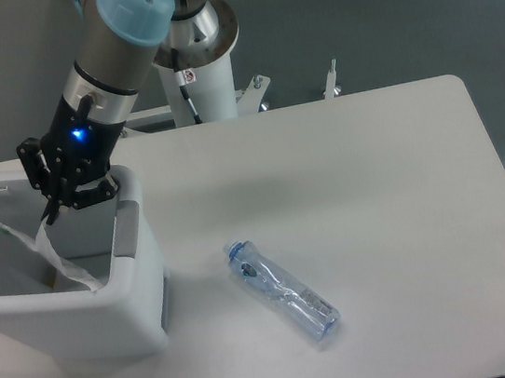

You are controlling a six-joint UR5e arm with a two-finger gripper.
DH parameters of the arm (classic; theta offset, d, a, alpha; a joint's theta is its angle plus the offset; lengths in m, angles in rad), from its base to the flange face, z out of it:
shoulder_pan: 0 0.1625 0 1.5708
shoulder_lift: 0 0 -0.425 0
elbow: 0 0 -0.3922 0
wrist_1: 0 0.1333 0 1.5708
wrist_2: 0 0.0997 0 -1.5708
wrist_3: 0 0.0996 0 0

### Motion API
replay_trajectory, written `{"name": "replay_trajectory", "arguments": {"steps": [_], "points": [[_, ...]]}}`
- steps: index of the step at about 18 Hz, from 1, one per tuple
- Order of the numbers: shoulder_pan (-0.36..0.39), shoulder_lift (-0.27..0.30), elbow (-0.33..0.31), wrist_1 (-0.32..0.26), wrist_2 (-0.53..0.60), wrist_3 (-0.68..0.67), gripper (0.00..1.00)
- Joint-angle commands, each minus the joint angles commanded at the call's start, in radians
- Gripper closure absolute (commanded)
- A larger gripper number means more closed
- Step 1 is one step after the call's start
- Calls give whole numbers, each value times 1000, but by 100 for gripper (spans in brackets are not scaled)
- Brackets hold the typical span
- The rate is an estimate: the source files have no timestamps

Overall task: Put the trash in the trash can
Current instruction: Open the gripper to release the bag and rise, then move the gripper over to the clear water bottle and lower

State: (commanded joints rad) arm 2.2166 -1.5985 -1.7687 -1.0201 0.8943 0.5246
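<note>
You saw a white bin (73, 318) with a grey panel (128, 230), a clear bluish bottle (283, 289) beside it, a black gripper (51, 206) lit blue.

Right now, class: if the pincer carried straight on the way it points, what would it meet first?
The pincer points down into the open trash can, so it would probably first meet the white wrapper hanging from it, then the bin's inside; depth is uncertain.
</note>
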Motion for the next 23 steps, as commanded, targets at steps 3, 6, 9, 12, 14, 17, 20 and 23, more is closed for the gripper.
{"name": "replay_trajectory", "arguments": {"steps": [3,6,9,12,14,17,20,23], "points": [[2,15,0,6,-6,2,41],[2,34,8,6,-2,2,0],[6,57,14,5,-3,2,0],[37,81,24,2,-3,0,0],[128,97,44,2,-14,-20,0],[260,94,54,2,-12,-156,0],[372,68,49,0,-3,-205,0],[422,14,52,3,68,-264,0]]}}
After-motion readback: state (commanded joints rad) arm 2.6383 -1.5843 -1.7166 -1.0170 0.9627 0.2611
